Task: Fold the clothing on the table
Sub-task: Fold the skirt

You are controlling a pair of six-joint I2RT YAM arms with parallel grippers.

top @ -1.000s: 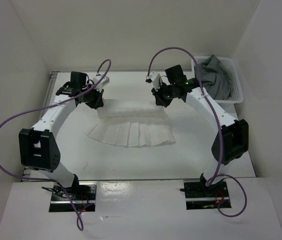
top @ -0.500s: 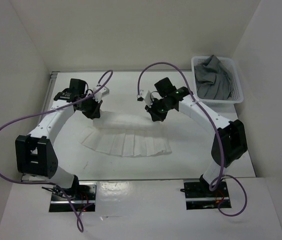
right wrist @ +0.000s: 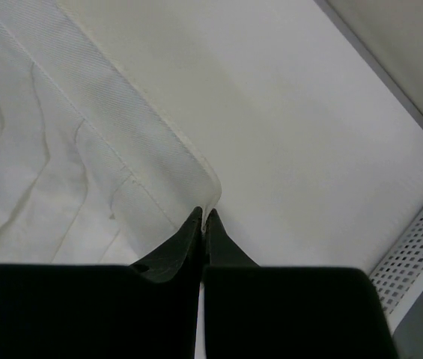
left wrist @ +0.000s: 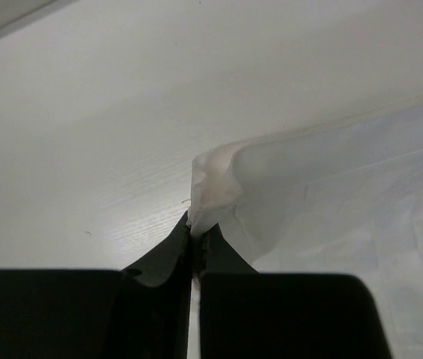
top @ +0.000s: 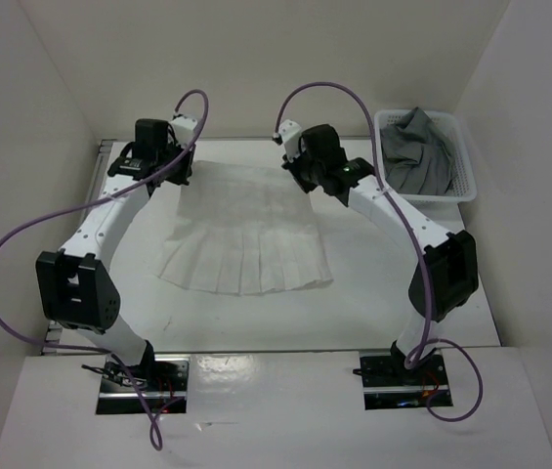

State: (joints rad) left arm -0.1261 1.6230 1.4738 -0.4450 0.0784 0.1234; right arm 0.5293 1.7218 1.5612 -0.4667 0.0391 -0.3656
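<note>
**Both grippers pinching the skirt's waistband corners**

The white pleated skirt (top: 246,230) sits mid-table (top: 383,283), fanned out with the hem toward the arm bases and the waistband (right wrist: 121,97) at the far side. The left gripper (left wrist: 192,232) has its jaws pressed together on a bunched-up nub of fabric at the left waist corner. The right gripper (right wrist: 204,217) is doing the same thing, clamped tight on the very end of the waistband.

From the top camera the fingertips are tucked under the wrist housings, so the actual pinch only shows in the wrist views. Those cut off nearly all of the skirt though. I can't really tell how much of the upper part is off the table. Any markings on the arms are too small to read.

The white mesh basket (top: 463,161) at the far right holds a grey garment (top: 417,147), crumpled, shape hard to make out. In the right wrist view only the basket's corner shows
</note>
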